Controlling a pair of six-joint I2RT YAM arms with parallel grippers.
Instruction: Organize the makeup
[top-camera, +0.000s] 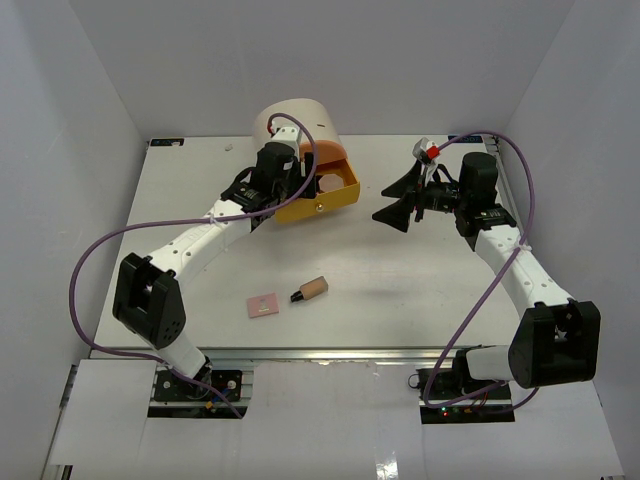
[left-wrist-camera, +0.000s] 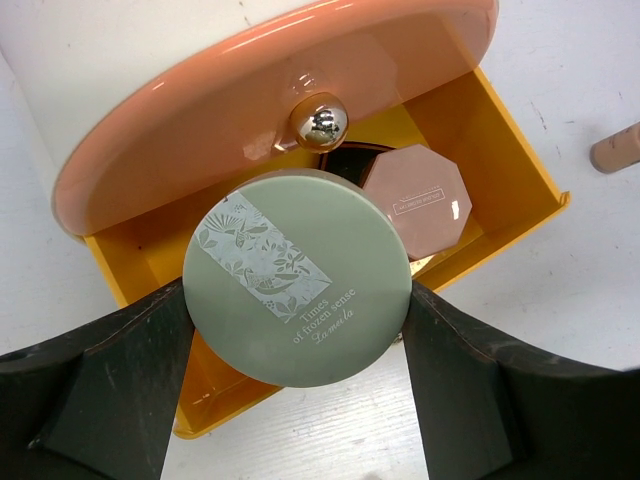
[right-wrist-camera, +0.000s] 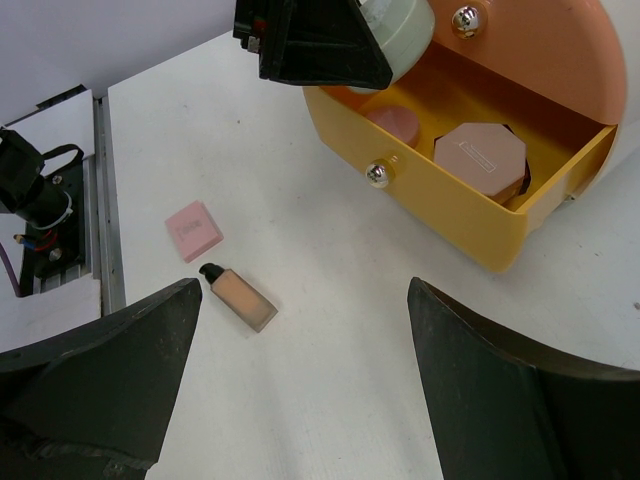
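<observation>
White table (top-camera: 400, 270) carries a cream cylinder (top-camera: 300, 120) whose yellow drawer (left-wrist-camera: 520, 170) stands open, holding a pink octagonal compact (left-wrist-camera: 417, 198) and a pink round compact (right-wrist-camera: 392, 124). The left gripper (left-wrist-camera: 300, 310) reaches over that drawer, fingers clamped on a green round compact (left-wrist-camera: 297, 277). The right gripper (right-wrist-camera: 305, 290) hovers to the drawer's right, fingers wide apart. A pink square compact (top-camera: 263, 304) and a tan bottle (top-camera: 311, 290) lie side by side on the table, nearer the arm bases.

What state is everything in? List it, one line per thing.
Yellow plastic drawer: pulled open.
Pale green round compact: gripped by left pincer, over the drawer.
Pink octagonal compact: closed, lying in the drawer.
Tan black-capped bottle: on its side on the table.
Pink square compact: closed, flat on the table.
Right pincer: open, empty.
</observation>
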